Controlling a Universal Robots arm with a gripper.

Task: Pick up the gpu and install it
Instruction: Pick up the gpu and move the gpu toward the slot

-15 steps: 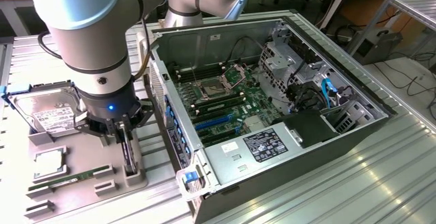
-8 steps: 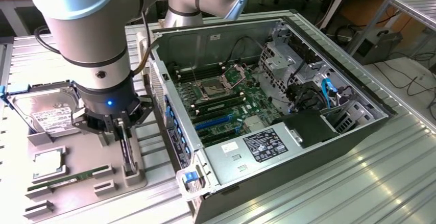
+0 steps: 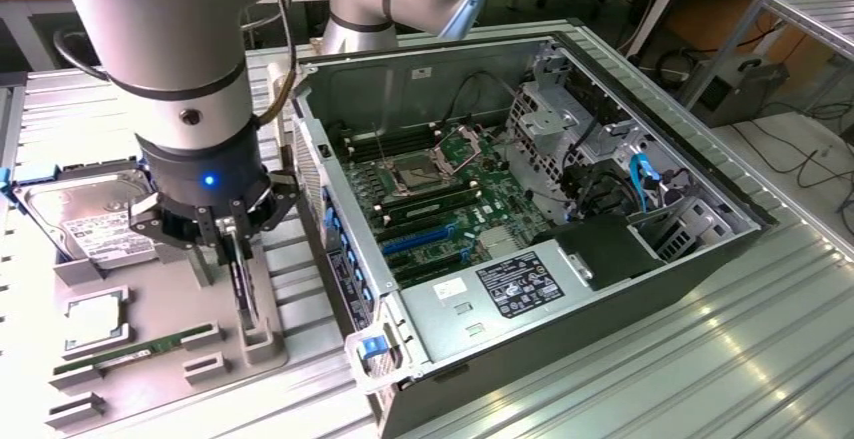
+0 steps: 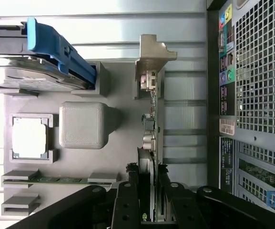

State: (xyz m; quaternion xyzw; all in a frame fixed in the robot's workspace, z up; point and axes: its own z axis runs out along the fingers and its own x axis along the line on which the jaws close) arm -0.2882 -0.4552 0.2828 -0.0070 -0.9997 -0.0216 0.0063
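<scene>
The gpu is a thin black card standing on edge in a slot of the grey parts tray, to the exterior view's left of the open computer case. In the wrist view the gpu shows edge-on, with its silver end bracket at the far end. My gripper reaches down over the card's upper edge. One of the black fingers presses against each face of the card, so the gripper is shut on it. The card still sits in its holder.
The tray also holds a hard drive in a blue caddy, a CPU and a green RAM stick. Blue expansion slots lie on the motherboard inside the case. The case's perforated rear wall is close beside the tray.
</scene>
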